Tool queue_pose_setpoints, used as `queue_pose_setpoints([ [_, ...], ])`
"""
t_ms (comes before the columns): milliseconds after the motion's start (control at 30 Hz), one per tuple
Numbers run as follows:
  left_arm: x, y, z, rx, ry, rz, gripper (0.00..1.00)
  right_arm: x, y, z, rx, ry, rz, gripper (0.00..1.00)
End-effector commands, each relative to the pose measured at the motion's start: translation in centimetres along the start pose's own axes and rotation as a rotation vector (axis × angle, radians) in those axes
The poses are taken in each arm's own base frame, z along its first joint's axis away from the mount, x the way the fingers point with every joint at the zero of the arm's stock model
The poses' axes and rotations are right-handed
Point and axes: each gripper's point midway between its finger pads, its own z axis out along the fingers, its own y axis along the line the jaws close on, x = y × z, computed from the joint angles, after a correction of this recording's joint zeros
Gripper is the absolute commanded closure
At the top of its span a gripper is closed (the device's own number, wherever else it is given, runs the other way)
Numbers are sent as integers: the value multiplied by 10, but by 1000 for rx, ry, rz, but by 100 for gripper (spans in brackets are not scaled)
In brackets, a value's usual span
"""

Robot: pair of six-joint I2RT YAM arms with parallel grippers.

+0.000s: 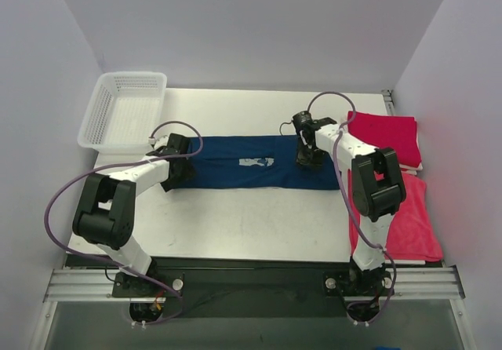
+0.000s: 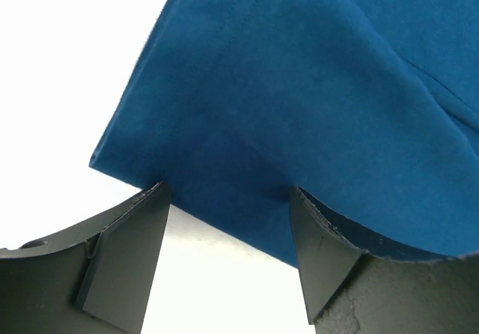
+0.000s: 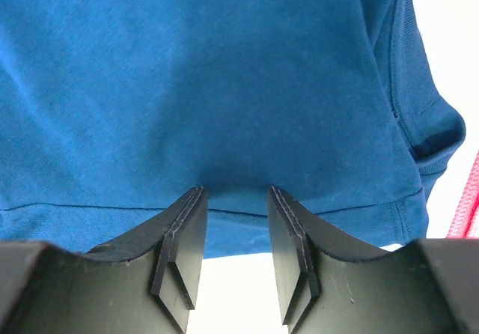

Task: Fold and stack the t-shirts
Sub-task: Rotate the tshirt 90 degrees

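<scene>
White surface (image 1: 251, 220) bare nearest arm bases; loose red shirt (image 1: 412, 216) spread at near right. Mid: navy shirt (image 1: 251, 162) lies as long band, left to right. Left tool (image 2: 228, 192) released, jaws wide, straddling band's left end. Right tool (image 3: 236, 192) parted at right hem, clamping nothing. I'd pinch both layers at each hem, lift evenly, keep right swing inward, away from red. Far: folded red shirt (image 1: 384, 134) right, basket (image 1: 133, 75) left corner, open room between.

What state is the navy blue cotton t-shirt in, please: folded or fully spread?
Partly folded: the navy blue cotton t-shirt lies as a long narrow band, no sleeves sticking out.
</scene>
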Motion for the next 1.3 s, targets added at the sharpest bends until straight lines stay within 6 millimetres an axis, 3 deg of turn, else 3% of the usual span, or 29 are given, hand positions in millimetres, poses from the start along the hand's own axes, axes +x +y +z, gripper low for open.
queue_pose_setpoints([
  [0,11,2,-2,-33,89,-15,25,2,-8,3,17,34,36,62],
  [433,47,28,-10,-85,228,-18,26,-17,-31,37,71,140,71,65],
  [733,87,38,-20,-75,322,7,26,-60,-20,50,76,118,61,64],
  [900,114,37,-27,-47,366,17,27,-89,-21,43,97,72,42,64],
  [967,121,35,-30,-37,367,37,27,-106,-20,32,86,24,48,64],
  [1100,102,25,-36,-7,282,42,27,-134,-10,-4,39,-88,9,64],
  [1233,47,8,-54,38,89,20,26,-155,8,-61,10,-271,-99,60],
  [1267,29,-1,-61,60,38,10,25,-155,25,-73,-3,-321,-158,59],
])
